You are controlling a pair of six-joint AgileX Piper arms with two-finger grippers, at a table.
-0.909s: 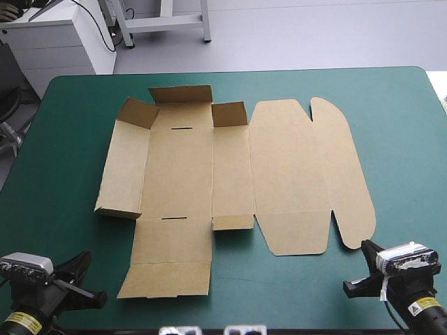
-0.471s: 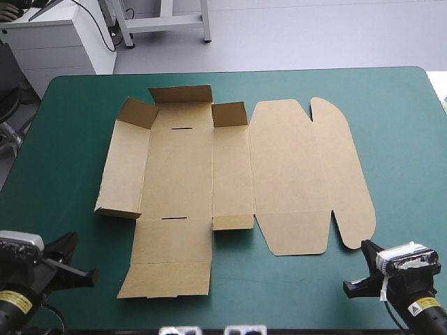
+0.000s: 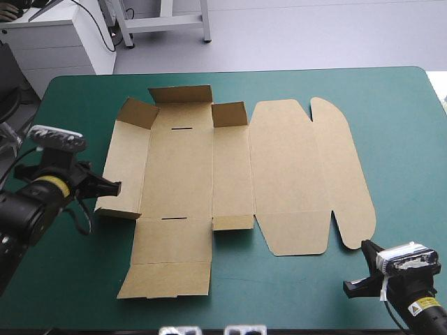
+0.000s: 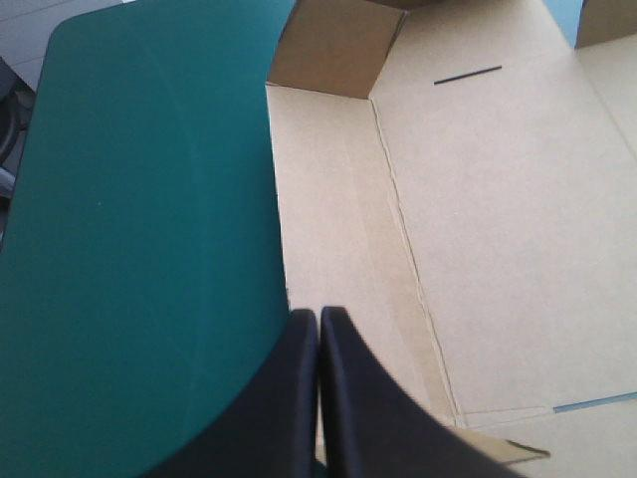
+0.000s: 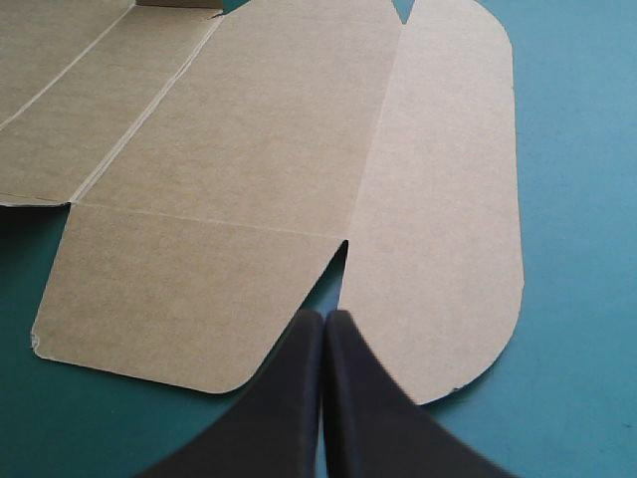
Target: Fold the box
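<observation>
The box [image 3: 230, 167] is just a cut brown sheet lying open in the middle of the teal-green worktop [image 3: 391, 112]. It's mostly flat, with the rounded lid panels off to the right and a few small flaps at the far left end tilted up. The long left panel sits a bit raised too. The left gripper [image 4: 318, 314] is right at that panel's outer edge, toward its near end, black fingers pressed together – can't tell if they touch the board. The right gripper [image 5: 324, 317] sits by the worktop's near right corner, just short of the rounded flap, fingers together as well.
</observation>
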